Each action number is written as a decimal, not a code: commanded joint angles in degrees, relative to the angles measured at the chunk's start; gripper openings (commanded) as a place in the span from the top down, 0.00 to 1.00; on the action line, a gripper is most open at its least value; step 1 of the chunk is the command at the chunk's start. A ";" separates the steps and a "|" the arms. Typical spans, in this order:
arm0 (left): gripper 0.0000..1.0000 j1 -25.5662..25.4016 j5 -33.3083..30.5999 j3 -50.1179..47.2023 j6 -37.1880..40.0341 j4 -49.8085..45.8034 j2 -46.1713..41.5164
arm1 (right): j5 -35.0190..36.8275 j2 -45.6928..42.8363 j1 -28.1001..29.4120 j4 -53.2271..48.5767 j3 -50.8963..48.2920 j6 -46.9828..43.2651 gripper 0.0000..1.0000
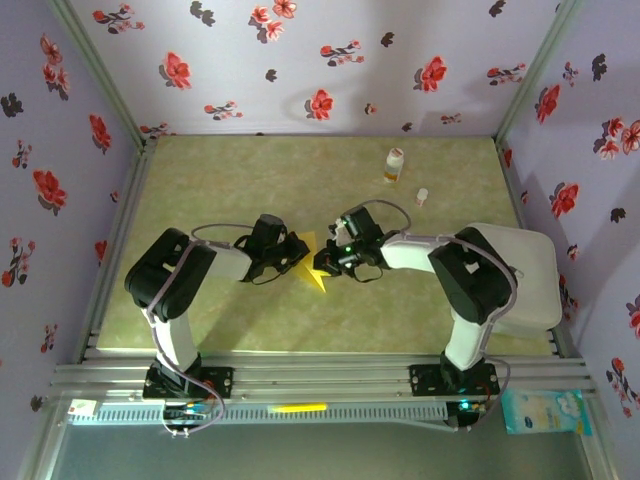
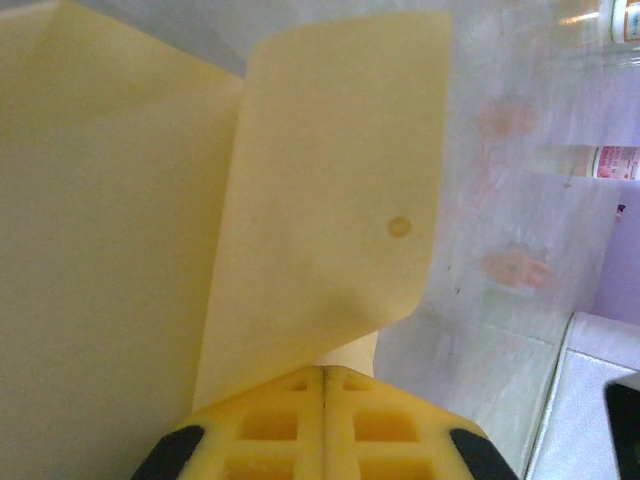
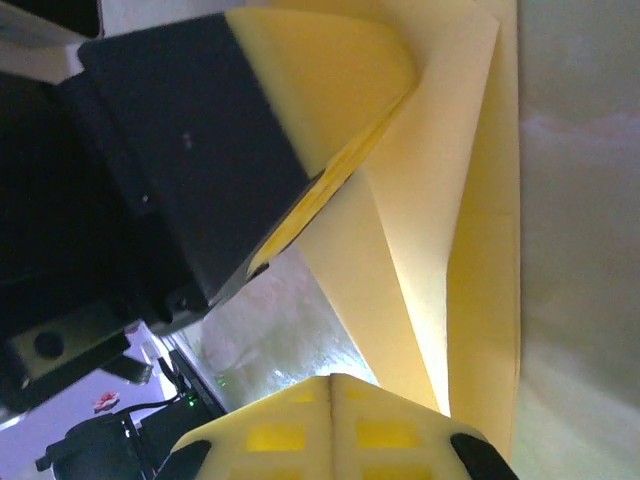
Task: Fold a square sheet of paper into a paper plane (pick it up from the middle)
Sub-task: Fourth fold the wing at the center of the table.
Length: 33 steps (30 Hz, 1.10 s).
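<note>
The square sheet of paper (image 1: 317, 271) is mustard yellow, partly folded, and lies mid-table between the two arms. My left gripper (image 1: 298, 253) is shut at its left edge. In the left wrist view a raised flap of the paper (image 2: 330, 180) comes up from the closed tips of the left gripper (image 2: 323, 372). My right gripper (image 1: 336, 262) is shut just right of the sheet. In the right wrist view its tips (image 3: 332, 380) meet with nothing between them. The creased paper (image 3: 470, 250) runs past behind its right finger. The left gripper's black body (image 3: 180, 150) is close opposite.
A white-and-orange bottle (image 1: 394, 164) and a smaller one (image 1: 422, 197) stand at the back right of the green mat. A white box (image 1: 530, 270) lies at the right edge under the right arm. Flowered walls close in three sides.
</note>
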 commanded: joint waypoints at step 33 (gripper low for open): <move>0.95 -0.63 10.12 1.16 5.14 -11.37 -4.55 | 3.98 6.35 -0.19 -3.82 -2.43 -2.03 1.00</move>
